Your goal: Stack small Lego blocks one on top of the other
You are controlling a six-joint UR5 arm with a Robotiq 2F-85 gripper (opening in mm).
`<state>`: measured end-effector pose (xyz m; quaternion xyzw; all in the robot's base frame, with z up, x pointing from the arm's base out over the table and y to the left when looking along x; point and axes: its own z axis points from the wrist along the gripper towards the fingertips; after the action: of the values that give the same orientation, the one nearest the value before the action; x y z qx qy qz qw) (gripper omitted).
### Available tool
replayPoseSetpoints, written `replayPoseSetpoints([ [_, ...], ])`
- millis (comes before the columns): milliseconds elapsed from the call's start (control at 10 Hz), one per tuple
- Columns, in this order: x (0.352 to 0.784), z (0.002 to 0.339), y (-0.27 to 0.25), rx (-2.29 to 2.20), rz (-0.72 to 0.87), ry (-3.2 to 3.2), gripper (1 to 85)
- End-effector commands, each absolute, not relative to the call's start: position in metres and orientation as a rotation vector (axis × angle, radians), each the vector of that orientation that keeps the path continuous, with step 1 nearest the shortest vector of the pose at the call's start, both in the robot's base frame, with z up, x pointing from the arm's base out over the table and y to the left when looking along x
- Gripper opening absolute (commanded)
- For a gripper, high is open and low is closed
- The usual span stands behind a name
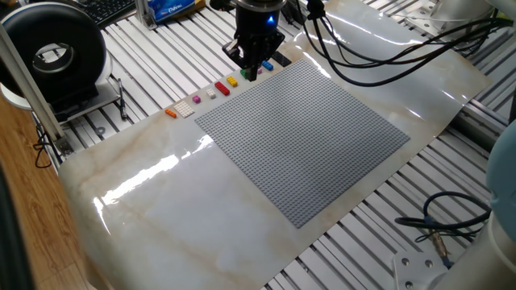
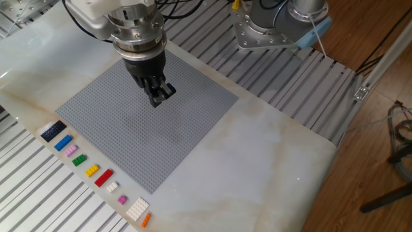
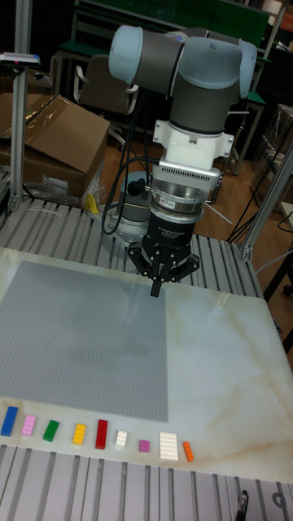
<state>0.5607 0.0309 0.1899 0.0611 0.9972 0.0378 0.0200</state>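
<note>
The small Lego blocks lie in a row on the marble beside the grey baseplate [image 2: 148, 122]. At one end are a black brick [image 2: 53, 131], a blue brick [image 2: 62, 143] [image 3: 9, 420] and a pale pink brick [image 2: 70, 151] [image 3: 28, 425]. A tiny purple brick [image 2: 122, 200] [image 3: 144, 445] lies further along. All lie singly, none on another. My gripper [image 2: 158, 96] [image 3: 156, 286] [image 1: 251, 74] hangs above the baseplate, well away from the row. Its fingers are shut together with nothing between them.
Green [image 2: 79, 160], yellow [image 2: 92, 171], red [image 2: 103, 178], white [image 2: 137, 209] and orange [image 2: 146, 220] bricks fill out the row. Black cables [image 1: 379, 56] trail over the table behind the arm. A black round device [image 1: 56, 52] stands off the table's corner.
</note>
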Motion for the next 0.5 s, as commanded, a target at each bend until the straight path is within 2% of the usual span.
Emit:
replayPoseSetpoints([
  [0, 0.564, 0.191, 0.034, 0.206, 0.156, 3.075, 1.0],
  [400, 0.573, 0.177, 0.036, 0.209, 0.182, 3.036, 1.0],
])
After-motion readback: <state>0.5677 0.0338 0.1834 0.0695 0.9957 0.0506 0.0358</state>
